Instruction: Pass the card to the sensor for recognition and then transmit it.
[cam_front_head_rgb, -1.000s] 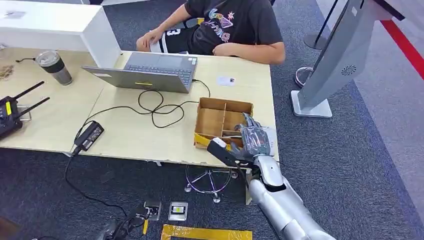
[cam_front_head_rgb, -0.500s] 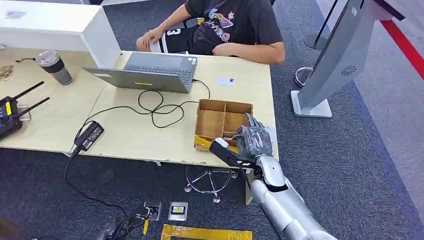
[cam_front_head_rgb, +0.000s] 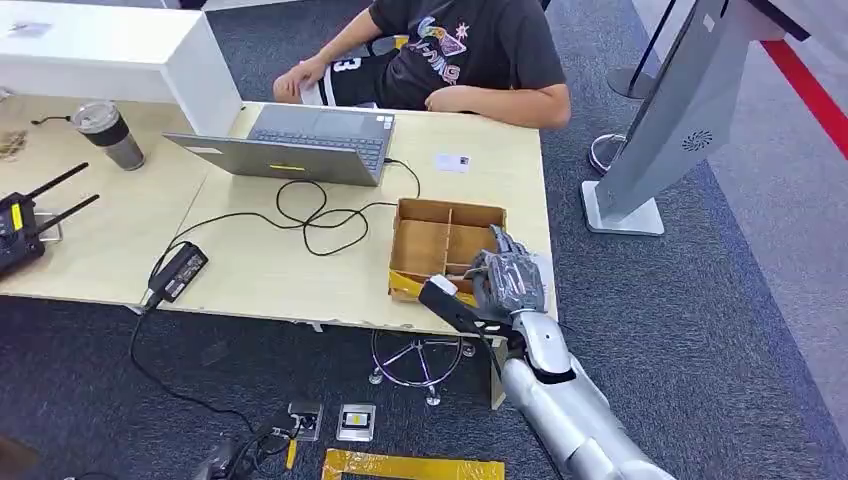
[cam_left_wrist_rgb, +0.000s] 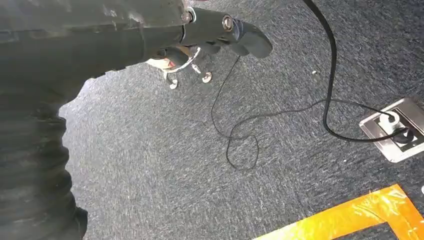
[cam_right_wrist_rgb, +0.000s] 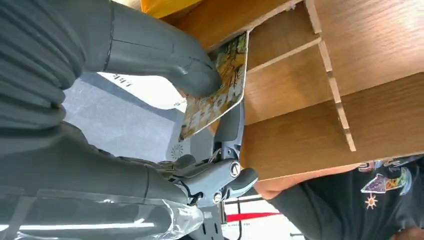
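The right hand (cam_right_wrist_rgb: 165, 100) is clamped on the card (cam_right_wrist_rgb: 220, 85), thumb against finger; thin, stiff and slippery, it is best pinched flat at its near edge.

Office/lab space: grey carpet floor (cam_front_head_rgb: 700, 330), wooden worktop (cam_front_head_rgb: 270, 270) with laptop (cam_front_head_rgb: 300, 145), cables (cam_front_head_rgb: 310, 215), radio unit (cam_front_head_rgb: 20, 225), floor power socket (cam_left_wrist_rgb: 395, 130), person (cam_front_head_rgb: 450, 55) seated at the worktop.

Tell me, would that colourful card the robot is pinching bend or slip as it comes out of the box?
The card looks thin and flat with a straight edge, so probably stiff and light. Its printed face seems glossy, so it might slip between the right hand's thumb and fingers. It could catch on the cardboard box's dividers.
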